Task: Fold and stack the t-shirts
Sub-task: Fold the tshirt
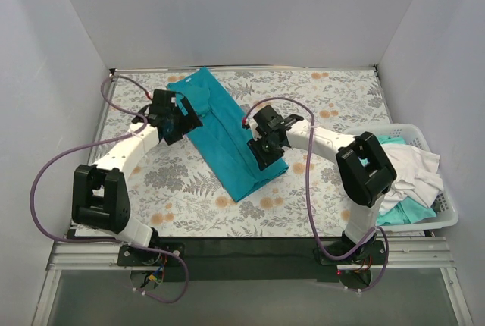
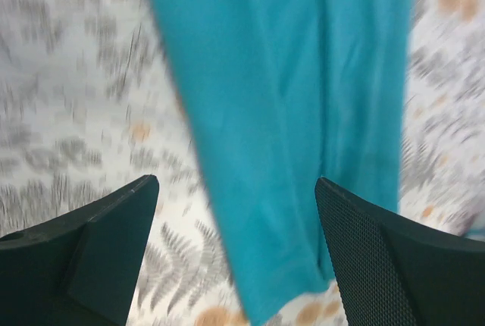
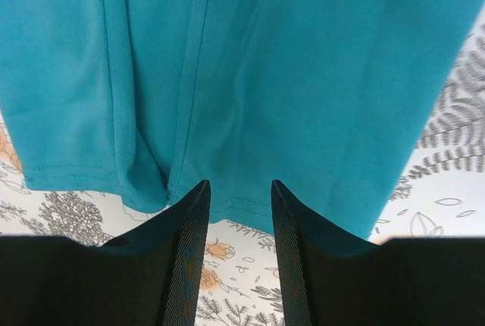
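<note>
Folded t-shirt [image 1: 227, 140] lies on the table [image 1: 326, 95] as a long strip, approx. mid-table, running diag. from far-left to near-right. Left gripper [image 1: 186, 117] sits at the strip's far end on its L side, and right gripper [image 1: 267, 152] sits over the near end on its R side, w/ the hem just ahead of the fingertips in the wrist view. Basket [image 1: 449, 218] stands at the table's R edge, behind the right arm's elbow, well apart from the strip, w/ a heap of other t-shirts [image 1: 413, 170] in it.
</note>
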You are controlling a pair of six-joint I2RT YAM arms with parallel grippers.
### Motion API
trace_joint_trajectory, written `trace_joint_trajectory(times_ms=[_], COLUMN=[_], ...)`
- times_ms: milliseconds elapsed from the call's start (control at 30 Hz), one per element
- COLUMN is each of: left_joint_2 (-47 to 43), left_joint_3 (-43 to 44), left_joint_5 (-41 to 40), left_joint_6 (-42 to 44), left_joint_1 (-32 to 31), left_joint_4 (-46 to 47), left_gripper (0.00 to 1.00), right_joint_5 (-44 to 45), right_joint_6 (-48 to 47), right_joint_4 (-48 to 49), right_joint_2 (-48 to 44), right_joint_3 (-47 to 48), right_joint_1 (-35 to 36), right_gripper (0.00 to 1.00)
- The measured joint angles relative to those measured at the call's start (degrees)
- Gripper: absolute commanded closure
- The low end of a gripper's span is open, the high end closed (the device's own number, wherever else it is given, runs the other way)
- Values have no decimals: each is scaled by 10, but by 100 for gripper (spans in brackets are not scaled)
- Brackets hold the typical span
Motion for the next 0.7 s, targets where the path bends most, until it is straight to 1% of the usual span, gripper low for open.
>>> trace_joint_trajectory(times_ms=[133, 233, 433, 600, 700], left_joint_2=[-35, -64, -101, -135, -157], left_joint_3=[-97, -142, -172, -176, -190], left_joint_5=[20, 26, 26, 4, 3], left_joint_6=[-43, -76, -116, -123, -125], left_joint_1=[-28, -55, -93, -94, -94], left_joint_4=[-32, -58, -97, -144, -160], left_gripper=[22, 22, 24, 25, 26], right_joint_5=[-15, -20, -40, -64, -64], right_joint_6=[12, 24, 57, 76, 81], right_joint_4=[10, 12, 19, 21, 24], right_joint_2=[2, 2, 2, 3, -4], right_joint_3=[-34, -49, -50, -42, -37], right_joint_1=[7, 22, 85, 143, 154], right_gripper=[61, 61, 61, 61, 59])
